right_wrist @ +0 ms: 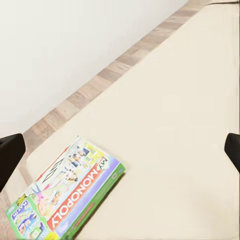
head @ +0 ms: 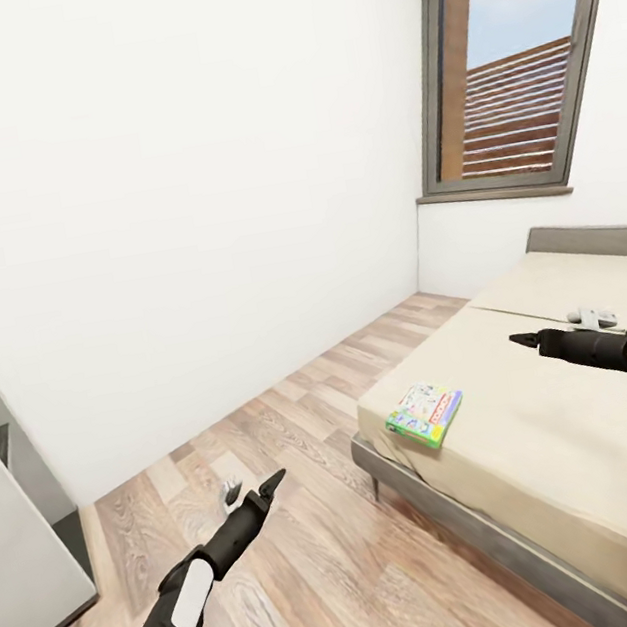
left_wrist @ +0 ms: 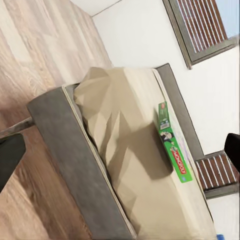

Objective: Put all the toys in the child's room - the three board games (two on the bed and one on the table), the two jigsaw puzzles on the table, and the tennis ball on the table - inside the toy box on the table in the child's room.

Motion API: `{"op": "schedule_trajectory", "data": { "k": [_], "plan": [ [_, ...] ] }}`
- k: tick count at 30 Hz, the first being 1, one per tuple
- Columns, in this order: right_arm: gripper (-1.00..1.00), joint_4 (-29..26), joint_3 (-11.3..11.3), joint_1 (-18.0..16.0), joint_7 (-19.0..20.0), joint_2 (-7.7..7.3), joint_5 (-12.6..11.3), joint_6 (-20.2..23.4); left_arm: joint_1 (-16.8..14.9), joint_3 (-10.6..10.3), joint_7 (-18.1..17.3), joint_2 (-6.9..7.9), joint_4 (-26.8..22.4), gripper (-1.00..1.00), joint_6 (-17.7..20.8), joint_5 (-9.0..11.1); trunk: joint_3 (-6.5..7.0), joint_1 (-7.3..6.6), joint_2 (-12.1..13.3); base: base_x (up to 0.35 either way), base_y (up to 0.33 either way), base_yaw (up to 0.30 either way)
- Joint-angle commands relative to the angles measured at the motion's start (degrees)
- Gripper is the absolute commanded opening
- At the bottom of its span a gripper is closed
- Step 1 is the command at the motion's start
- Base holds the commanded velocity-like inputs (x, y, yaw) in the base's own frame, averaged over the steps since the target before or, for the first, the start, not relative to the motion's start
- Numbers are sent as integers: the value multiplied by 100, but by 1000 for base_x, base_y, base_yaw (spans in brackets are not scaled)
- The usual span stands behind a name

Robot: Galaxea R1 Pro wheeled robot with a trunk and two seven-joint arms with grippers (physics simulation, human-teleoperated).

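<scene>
A board game (head: 426,413), a flat box with a green edge and colourful "MY MONOPOLY" print (right_wrist: 65,196), lies flat near the foot corner of the bed (head: 536,440). The left wrist view sees its green side (left_wrist: 172,145) on the beige mattress. My right gripper (head: 517,341) hovers open over the bed, up and right of the box (right_wrist: 121,152). My left gripper (head: 252,487) is open above the wood floor, left of the bed (left_wrist: 121,154). A small white and grey object (head: 593,317) lies behind the right gripper; I cannot tell what it is. The toy box and table are out of view.
The bed's grey frame (head: 456,509) runs diagonally across the right of the room. A grey shelf unit (head: 23,522) stands at the left edge. A white wall and a tall grey-framed window (head: 515,49) close the far side, with wood-plank floor (head: 298,407) between.
</scene>
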Motion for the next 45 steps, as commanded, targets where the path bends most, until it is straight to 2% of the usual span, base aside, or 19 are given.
{"op": "schedule_trajectory", "data": {
  "k": [1,11,28,45],
  "plan": [
    [100,-2,-7,-4,-13,1,-45,40,-3,25,-20,-5,0,100,50,21,-6,-1,-3,0,0,-242],
    [100,-45,-10,10,-16,87,-27,35,-10,-25,-279,-13,38,100,17,5,-6,-1,-3,0,0,-262],
    [100,-79,-10,40,-17,127,-16,38,-12,-46,-339,-49,20,100,27,8,-6,-1,-3,0,0,-269],
    [100,-94,-5,92,-15,137,-14,31,2,-41,-308,-74,13,100,24,11,-6,-1,-3,21,0,-74]
  ]
}}
